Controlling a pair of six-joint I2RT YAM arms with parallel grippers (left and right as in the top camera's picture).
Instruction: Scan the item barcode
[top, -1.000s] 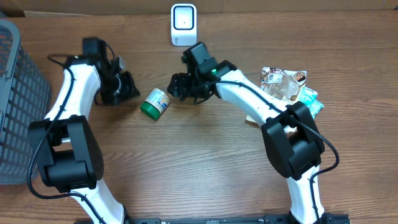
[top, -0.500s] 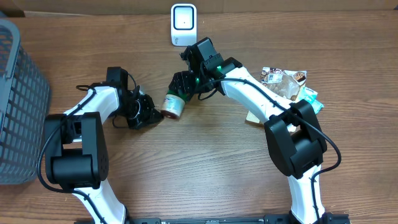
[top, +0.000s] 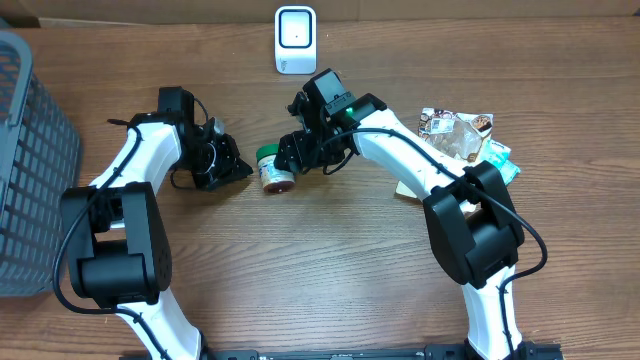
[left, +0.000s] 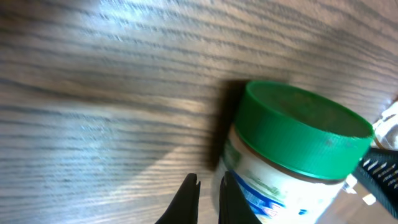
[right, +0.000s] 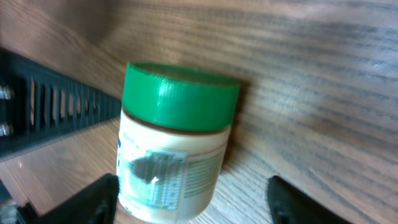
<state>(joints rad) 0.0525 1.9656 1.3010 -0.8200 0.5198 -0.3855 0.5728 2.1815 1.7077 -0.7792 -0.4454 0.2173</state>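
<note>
The item, a small jar (top: 272, 170) with a green lid and a white label, lies on the wood table between the two arms. In the right wrist view the jar (right: 174, 149) sits between the fingers of my open right gripper (right: 193, 190). The left finger (right: 99, 199) is close to it and the right finger stands well off. My left gripper (left: 208, 186) is shut on nothing, just left of the jar (left: 298, 143) by its lid end. Both the left gripper (top: 243, 170) and the right gripper (top: 292, 158) show from overhead. The white scanner (top: 295, 40) stands at the back.
A grey mesh basket (top: 30, 150) fills the left edge. Several snack packets (top: 460, 135) lie at the right behind the right arm. Bare wood stretches across the front of the table (top: 320, 280).
The left arm swung in toward the jar, then eased back a little. The jar slid right and turned. My right gripper came down around it and its jaws widened.
</note>
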